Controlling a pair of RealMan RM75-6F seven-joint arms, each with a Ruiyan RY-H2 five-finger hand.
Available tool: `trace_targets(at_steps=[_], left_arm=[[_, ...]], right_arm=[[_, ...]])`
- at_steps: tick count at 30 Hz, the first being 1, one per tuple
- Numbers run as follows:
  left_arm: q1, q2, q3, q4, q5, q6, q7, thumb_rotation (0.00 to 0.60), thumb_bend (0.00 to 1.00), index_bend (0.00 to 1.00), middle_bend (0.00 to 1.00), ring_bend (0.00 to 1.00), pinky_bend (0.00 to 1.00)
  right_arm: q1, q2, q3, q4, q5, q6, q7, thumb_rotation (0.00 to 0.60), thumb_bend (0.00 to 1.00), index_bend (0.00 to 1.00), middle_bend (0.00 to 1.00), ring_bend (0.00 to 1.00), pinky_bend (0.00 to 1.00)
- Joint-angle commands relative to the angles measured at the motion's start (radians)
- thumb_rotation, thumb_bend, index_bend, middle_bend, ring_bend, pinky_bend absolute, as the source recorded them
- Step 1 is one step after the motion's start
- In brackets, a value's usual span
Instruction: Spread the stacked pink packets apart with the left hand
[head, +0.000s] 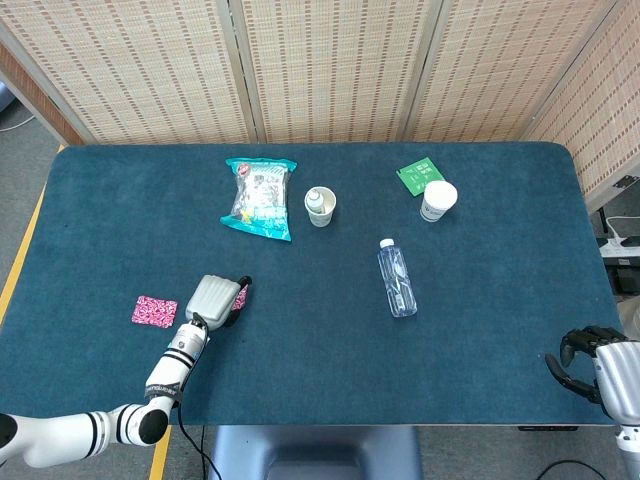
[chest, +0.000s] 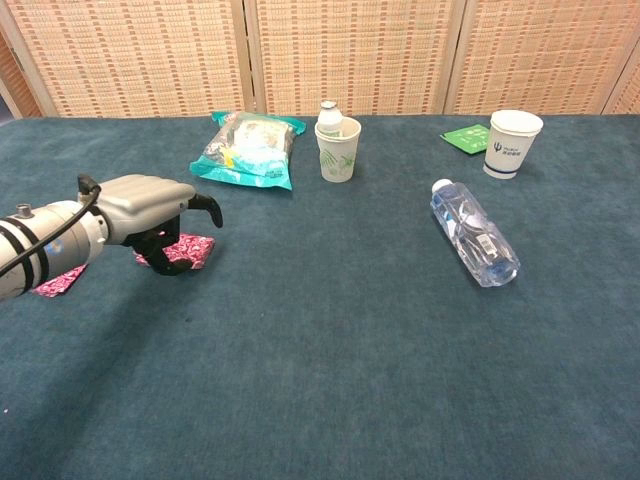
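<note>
Two pink patterned packets lie apart near the table's front left. The left packet (head: 154, 311) lies flat by itself; in the chest view my forearm partly covers this packet (chest: 58, 282). My left hand (head: 215, 298) (chest: 150, 205) arches palm down over the right packet (head: 240, 297) (chest: 190, 250), fingers curved and spread, thumb tip at the packet's near edge. Most of that packet is hidden under the hand in the head view. The hand holds nothing. My right hand (head: 590, 362) sits off the table's front right corner with its fingers curled in, holding nothing.
At the back stand a teal snack bag (head: 259, 197), a paper cup with a small bottle in it (head: 320, 206), a white paper cup (head: 437, 200) and a green packet (head: 416, 174). A clear water bottle (head: 397, 277) lies right of centre.
</note>
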Motion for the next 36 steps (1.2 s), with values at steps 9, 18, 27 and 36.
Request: trace_targets(at_steps=[9,18,27,36], left_arm=[[-0.016,-0.024,0.004,0.043,-0.020,-0.006,0.016,0.600,0.35,0.21,1.00,1.00,1.00],[-0.019,-0.014,0.008,0.036,-0.046,-0.009,0.025,0.600,0.35,0.21,1.00,1.00,1.00],[-0.030,-0.035,0.010,0.062,-0.065,-0.016,0.032,0.600,0.35,0.21,1.00,1.00,1.00],[-0.034,-0.043,0.013,0.085,-0.081,-0.010,0.046,0.600,0.36,0.22,1.00,1.00,1.00]], right_arm=[[-0.001,0.002,0.000,0.000,-0.001,0.003,0.004,0.600,0.25,0.74,0.68,0.56,0.58],[0.000,0.002,0.000,-0.001,-0.002,0.001,0.003,0.600,0.24,0.74,0.68,0.56,0.58],[-0.001,0.002,0.000,0.000,-0.002,0.003,0.006,0.600,0.24,0.74,0.68,0.56,0.58],[0.000,0.004,-0.001,-0.002,-0.001,0.000,0.006,0.600,0.24,0.74,0.68,0.56,0.58]])
